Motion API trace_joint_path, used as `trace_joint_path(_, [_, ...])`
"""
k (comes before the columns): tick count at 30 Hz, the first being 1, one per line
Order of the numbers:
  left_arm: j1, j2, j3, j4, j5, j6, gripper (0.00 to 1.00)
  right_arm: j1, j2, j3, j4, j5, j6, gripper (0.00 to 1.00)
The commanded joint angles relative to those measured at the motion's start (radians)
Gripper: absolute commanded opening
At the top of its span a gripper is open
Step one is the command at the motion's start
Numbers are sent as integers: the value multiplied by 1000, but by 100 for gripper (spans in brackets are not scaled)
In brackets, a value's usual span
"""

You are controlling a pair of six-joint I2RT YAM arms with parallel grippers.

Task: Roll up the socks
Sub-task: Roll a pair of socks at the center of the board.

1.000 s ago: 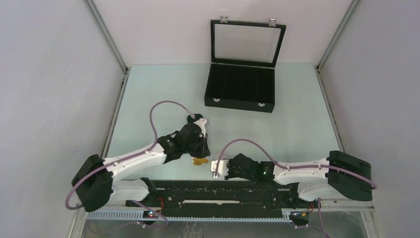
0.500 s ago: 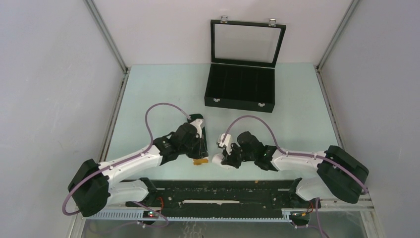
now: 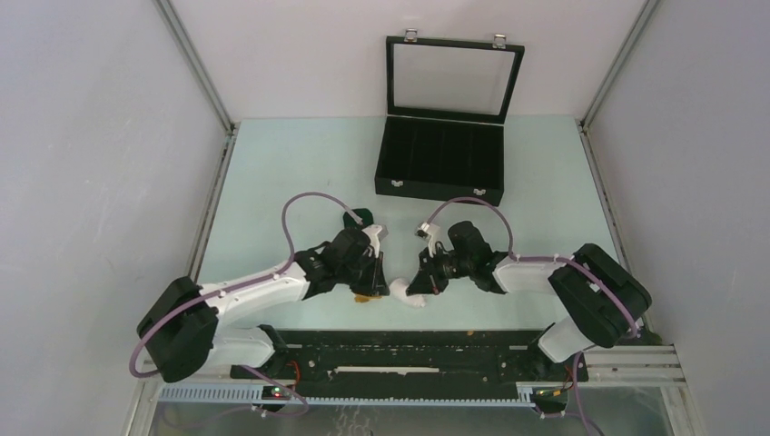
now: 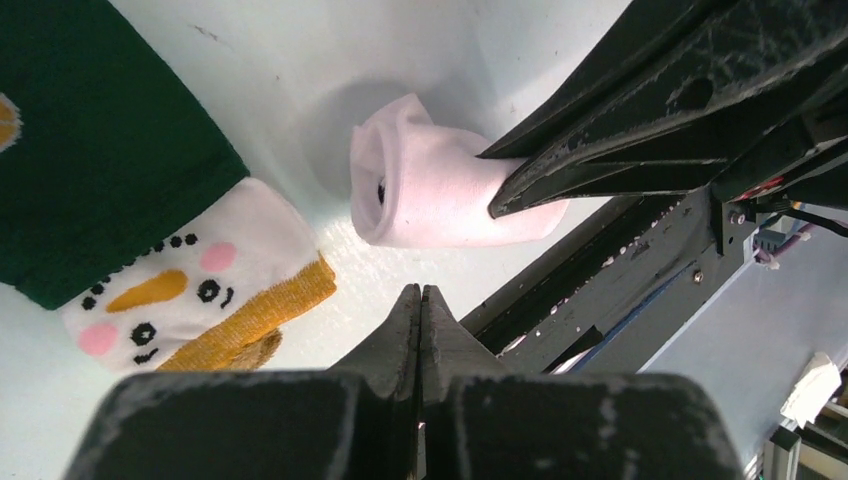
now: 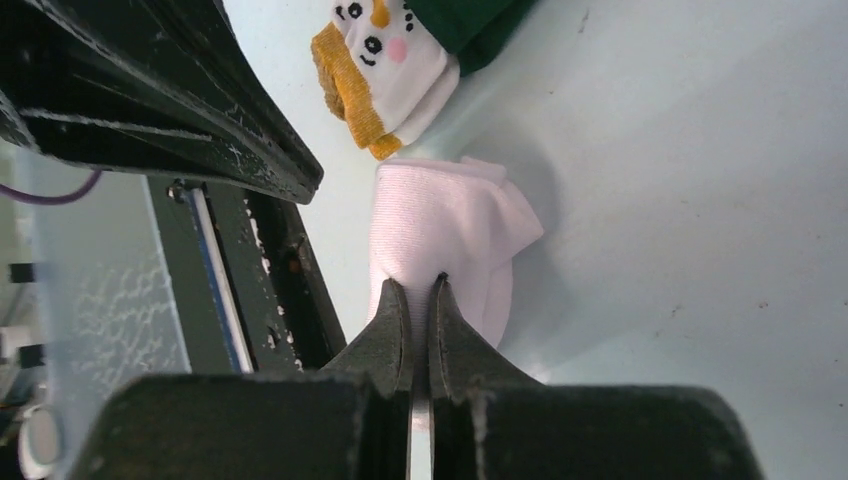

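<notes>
Sock count, here we go: two. One green sock [image 4: 100, 150] with a snowman face at its end, one pale pink sock [image 4: 440, 190]. Arms, two: the left arm [image 3: 263, 291] and the right arm [image 3: 531, 268]. That gives two hands, the left hand [image 4: 420, 300] and the right hand [image 5: 412, 290], with two fingers [image 5: 385, 330] apiece. Purple cables [image 3: 313, 194], two, one looping over each arm. One black case [image 3: 440, 163] at the back, with one glass lid [image 3: 454, 77] and two silver latches [image 3: 396, 183] on its front wall. All on one worktop [image 3: 291, 163].
</notes>
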Motion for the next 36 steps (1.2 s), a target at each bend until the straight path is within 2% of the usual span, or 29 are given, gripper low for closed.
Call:
trace_joint_path(1, [-9,36,72,58,34,-9,0,-38,54,8,-29,-73,92,0])
trace_joint_path(11, [-11,156,158,79,30,-2,0,-60,116,8,-9,-111,125,0])
trace_joint_path(19, [-12,198,157,56,35,11,0,-69,117,8,-4,-94,138,0])
trace_joint_path(26, [-25,227,140,51,31,18,0,-70,90,7,-7,-49,149,15])
trace_joint_path(32, [-29,256,137,53,19,23,0,-69,-22,8,-25,2,138,36])
trace_joint_path(36, [-29,269,135,64,22,22,0,-61,-122,8,-48,46,112,42])
